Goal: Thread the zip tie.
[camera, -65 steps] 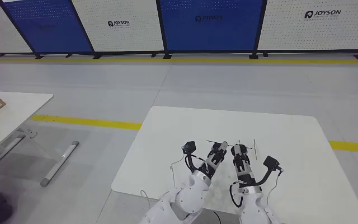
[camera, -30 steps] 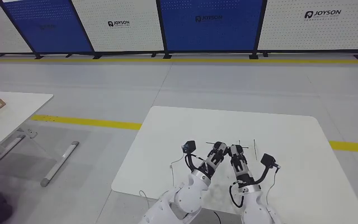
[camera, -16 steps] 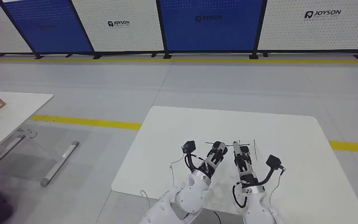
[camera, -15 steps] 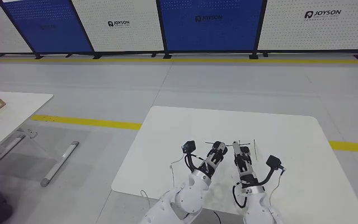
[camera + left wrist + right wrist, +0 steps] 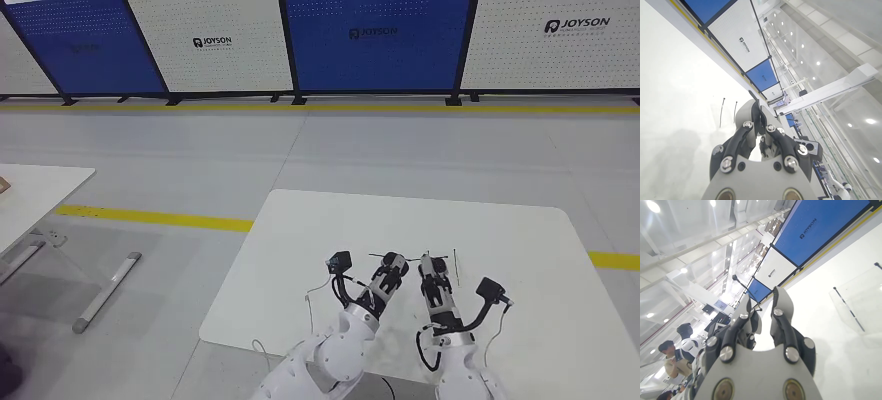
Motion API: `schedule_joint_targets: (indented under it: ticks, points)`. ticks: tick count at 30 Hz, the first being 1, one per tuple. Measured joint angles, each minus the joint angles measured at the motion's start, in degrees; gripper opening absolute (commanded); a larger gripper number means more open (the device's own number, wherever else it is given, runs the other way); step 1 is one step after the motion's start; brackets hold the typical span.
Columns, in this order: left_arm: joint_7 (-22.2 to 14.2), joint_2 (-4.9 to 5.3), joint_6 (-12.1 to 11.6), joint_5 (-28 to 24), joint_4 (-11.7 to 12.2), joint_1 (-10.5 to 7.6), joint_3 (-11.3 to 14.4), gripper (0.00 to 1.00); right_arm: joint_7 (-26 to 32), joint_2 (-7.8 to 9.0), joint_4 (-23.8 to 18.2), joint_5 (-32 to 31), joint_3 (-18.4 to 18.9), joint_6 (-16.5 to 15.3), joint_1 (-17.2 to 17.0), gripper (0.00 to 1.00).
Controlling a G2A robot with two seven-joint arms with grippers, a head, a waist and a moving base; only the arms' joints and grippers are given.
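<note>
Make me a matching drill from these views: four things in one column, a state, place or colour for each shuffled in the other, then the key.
Column one:
1. left gripper
2. right gripper
3. loose zip ties
4. table

Column two:
A. lying flat on the tabletop
B. shut on a zip tie
C. fingers apart
D. white

Pairs: 1-B, 2-C, 3-A, 4-D

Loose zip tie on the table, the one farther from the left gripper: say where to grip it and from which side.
Take the loose zip tie mid-strap, probably straight from above, pinching across its width: it lies flat and nearly straight on the table, apart from its neighbour.
</note>
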Motion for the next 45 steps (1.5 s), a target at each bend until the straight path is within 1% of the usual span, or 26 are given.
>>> schedule_joint_targets:
  ticks: [10,14,25,33,36,39,42,45]
  points:
    - [-0.3,0.03,0.2,0.7,-0.5,0.24,-0.3,0.0,0.8,0.13,-0.3,-0.8,0.1,-0.1,0.0,0.0]
    - [-0.8,0.04,-0.4,0.6,-0.5,0.26,-0.4,0.0,3.3,0.24,-0.3,0.6,0.3,-1.0,0.2,0.0]
    - [-2.1,0.19,-1.2,0.3,-1.1,0.73,-0.9,0.0,5.7,0.55,0.2,0.4,0.5,-2.6,0.6,0.0]
    - [-1.9,0.2,-1.2,0.3,-1.1,0.92,-1.0,0.0,6.5,0.65,0.3,1.8,1.1,-1.9,1.0,0.0]
    - [-2.9,0.17,-1.8,-1.4,-1.5,1.13,-1.1,0.0,6.7,0.7,0.4,1.6,1.0,-2.3,1.1,0.0]
    - [-4.4,0.29,-2.3,-2.6,-2.1,1.45,-1.5,0.0,8.4,0.77,0.7,3.3,1.0,-3.5,1.4,0.0]
    - [-4.7,0.41,-2.4,-2.6,-2.4,1.72,-1.8,0.0,9.0,0.88,0.8,3.5,1.3,-3.9,1.6,0.0]
    - [-4.5,0.48,-2.3,-2.5,-2.6,1.9,-2.2,0.0,9.3,0.92,1.1,3.4,1.4,-3.5,1.9,0.0]
